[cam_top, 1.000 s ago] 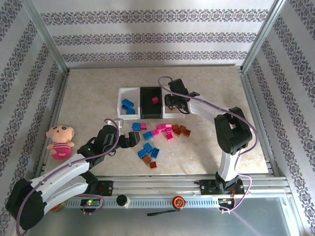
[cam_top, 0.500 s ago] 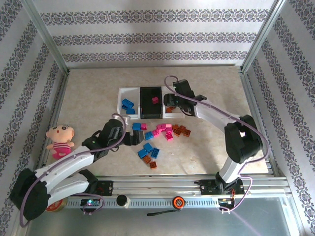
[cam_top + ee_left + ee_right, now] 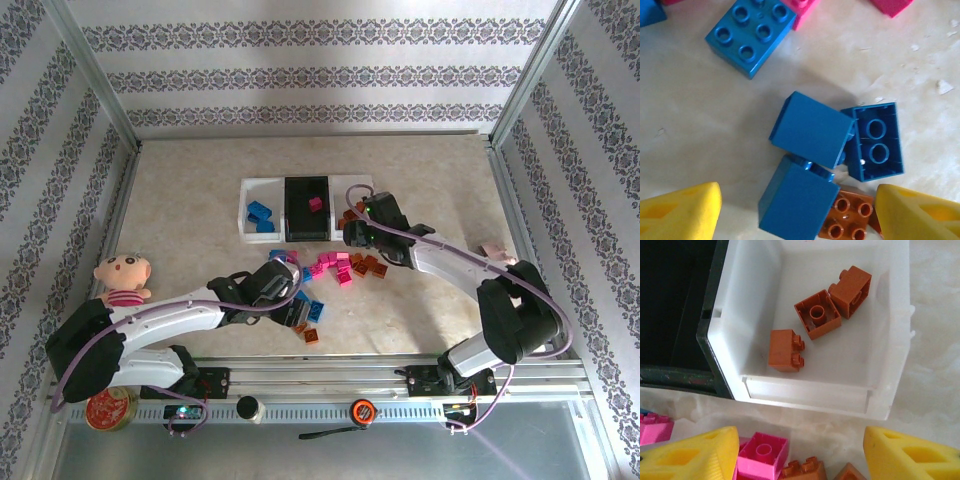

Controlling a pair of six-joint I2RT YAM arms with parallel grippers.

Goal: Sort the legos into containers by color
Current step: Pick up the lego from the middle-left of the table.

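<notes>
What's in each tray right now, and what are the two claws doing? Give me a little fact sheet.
Left white tray: blue bricks
Black tray: one pink brick
Right white tray: three orange bricks
Pile: unsorted pink, blue and orange bricks on the table, on the arms' side of the trays
Left gripper: open, over three loose blue bricks
Right gripper: open, over the pile's edge next to the right white tray
</notes>
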